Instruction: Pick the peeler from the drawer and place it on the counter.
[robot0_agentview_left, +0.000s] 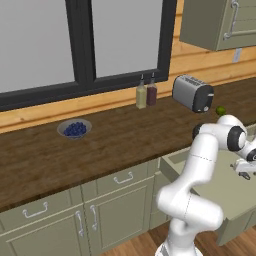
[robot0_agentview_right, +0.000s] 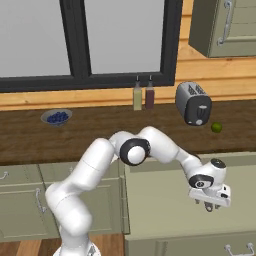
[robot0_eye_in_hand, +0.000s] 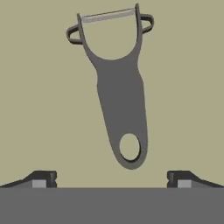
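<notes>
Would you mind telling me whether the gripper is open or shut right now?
Open. In the hand view the gripper has its fingertips spread wide apart, with the peeler lying flat on the drawer floor beyond them, ungrasped.

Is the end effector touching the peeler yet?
Apart. In the hand view, the end effector is open, with both fingertips wide of the peeler and pale drawer floor between them.
</notes>
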